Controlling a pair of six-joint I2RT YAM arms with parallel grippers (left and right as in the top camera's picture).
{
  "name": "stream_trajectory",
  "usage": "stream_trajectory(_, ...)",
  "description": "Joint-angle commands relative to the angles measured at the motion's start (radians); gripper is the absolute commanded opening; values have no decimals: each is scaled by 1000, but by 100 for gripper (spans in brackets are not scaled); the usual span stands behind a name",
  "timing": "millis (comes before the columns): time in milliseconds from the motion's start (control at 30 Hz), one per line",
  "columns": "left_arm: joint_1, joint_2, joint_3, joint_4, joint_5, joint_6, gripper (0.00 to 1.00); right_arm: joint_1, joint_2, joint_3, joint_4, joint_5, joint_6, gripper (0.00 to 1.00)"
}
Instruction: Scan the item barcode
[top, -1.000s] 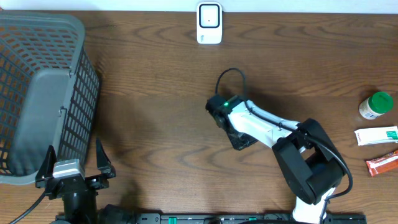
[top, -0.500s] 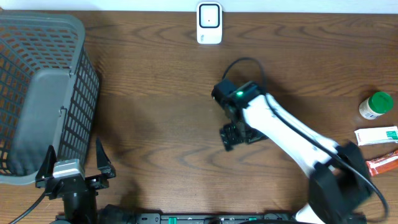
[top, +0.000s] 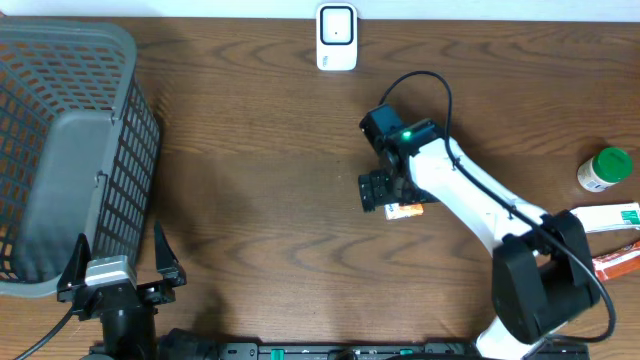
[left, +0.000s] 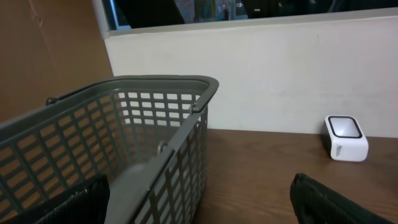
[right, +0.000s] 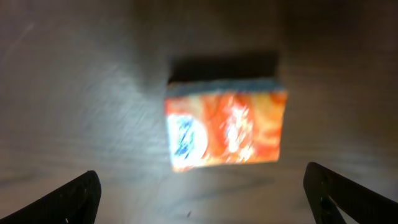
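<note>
My right end effector (right: 208, 199) hangs wide open over the wood table (right: 74, 93), an orange packet (right: 227, 127) just below; my left end effector (top: 118, 250) gapes empty, facing a white wall (left: 249, 81).

The brown wooden table (top: 250, 200) holds a big grey basket (top: 140, 140) at the left. A white scanner (top: 337, 38) stands at the far edge. A small orange packet (right: 225, 129) lies flat near the middle. At the right sit a green-topped bottle (top: 606, 168), a white box (top: 605, 218) and a red packet (top: 618, 263).
</note>
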Motion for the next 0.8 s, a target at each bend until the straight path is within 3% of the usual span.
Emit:
stream_trajectory(0,-4,-8,-3,3,6,13,91,-29,2,-5,21,22,-68,99)
stream_trajectory(767,-4,-8,-3,2,6,13,91,-31,209,-37,59,-4,-62,99)
